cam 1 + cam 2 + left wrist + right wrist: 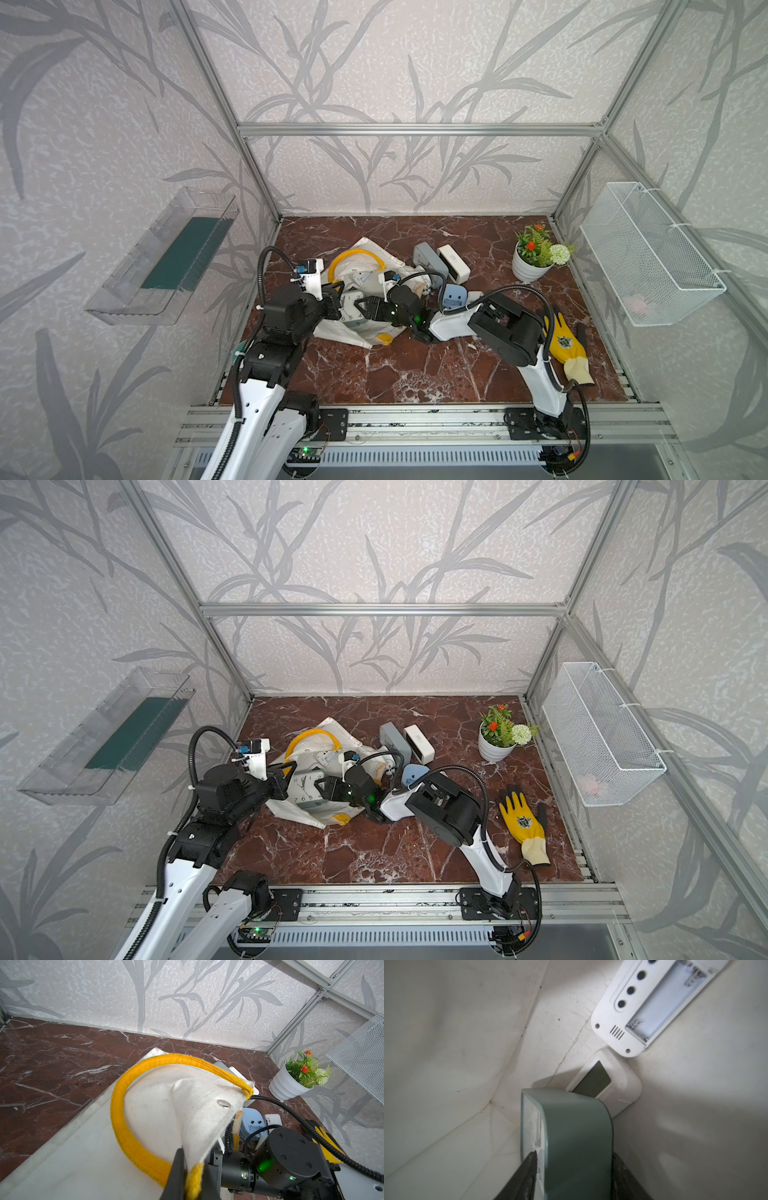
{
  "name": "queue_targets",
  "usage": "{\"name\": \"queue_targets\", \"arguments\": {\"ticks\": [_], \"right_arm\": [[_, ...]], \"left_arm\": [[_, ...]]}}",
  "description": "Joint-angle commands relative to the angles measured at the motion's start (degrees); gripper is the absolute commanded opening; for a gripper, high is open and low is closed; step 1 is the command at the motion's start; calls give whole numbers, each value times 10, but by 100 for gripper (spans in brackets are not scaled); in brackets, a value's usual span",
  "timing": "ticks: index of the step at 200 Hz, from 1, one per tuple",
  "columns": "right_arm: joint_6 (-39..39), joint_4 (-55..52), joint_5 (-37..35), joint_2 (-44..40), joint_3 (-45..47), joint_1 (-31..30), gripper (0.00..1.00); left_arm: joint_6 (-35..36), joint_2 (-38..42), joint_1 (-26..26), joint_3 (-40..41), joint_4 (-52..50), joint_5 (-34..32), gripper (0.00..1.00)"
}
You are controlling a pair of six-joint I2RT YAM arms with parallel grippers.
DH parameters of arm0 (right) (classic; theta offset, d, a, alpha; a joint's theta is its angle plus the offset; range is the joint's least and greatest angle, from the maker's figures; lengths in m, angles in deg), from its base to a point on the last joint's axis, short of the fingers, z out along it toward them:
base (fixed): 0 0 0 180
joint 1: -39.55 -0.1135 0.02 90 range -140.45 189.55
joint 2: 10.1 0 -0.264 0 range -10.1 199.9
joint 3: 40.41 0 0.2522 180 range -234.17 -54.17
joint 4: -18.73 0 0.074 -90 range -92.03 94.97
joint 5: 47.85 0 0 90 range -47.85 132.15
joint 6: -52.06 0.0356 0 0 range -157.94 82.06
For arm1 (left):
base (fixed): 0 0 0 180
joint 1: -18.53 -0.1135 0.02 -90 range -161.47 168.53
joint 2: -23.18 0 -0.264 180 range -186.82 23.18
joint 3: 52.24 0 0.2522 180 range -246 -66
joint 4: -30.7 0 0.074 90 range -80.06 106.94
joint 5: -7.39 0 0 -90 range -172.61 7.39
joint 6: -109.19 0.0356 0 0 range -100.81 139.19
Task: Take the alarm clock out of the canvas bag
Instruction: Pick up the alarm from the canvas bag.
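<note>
Pinching the canvas bag [166, 1105] by its rim in my fully closed left gripper [336, 297] holds the mouth open, so my right gripper [573, 1167], jaws partway apart, clamps the green alarm clock [571, 1130] inside.

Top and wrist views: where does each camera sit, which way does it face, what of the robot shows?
Top views: high in front, looking down on the table; left arm, right arm, left hand, right hand show.
Left wrist: beside the canvas bag, facing the potted plant; both fingers and the right arm show.
Right wrist: inside the bag, facing the green alarm clock; fingers show.
Shared: top views and right wrist show the clock.
</note>
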Motion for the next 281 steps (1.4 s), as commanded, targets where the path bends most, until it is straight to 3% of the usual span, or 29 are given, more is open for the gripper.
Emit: {"name": "queue_targets", "arguments": {"ticks": [1, 129, 281], "right_arm": [[-15, 27, 10, -31, 8, -5, 50], [-96, -32, -5, -126, 47, -11, 21], [-202, -157, -15, -290, 90, -16, 13]], "left_arm": [[-8, 12, 1, -5, 51, 23, 0], [4, 27, 1, -6, 9, -42, 0], [10, 20, 1, -28, -68, -179, 0]]}}
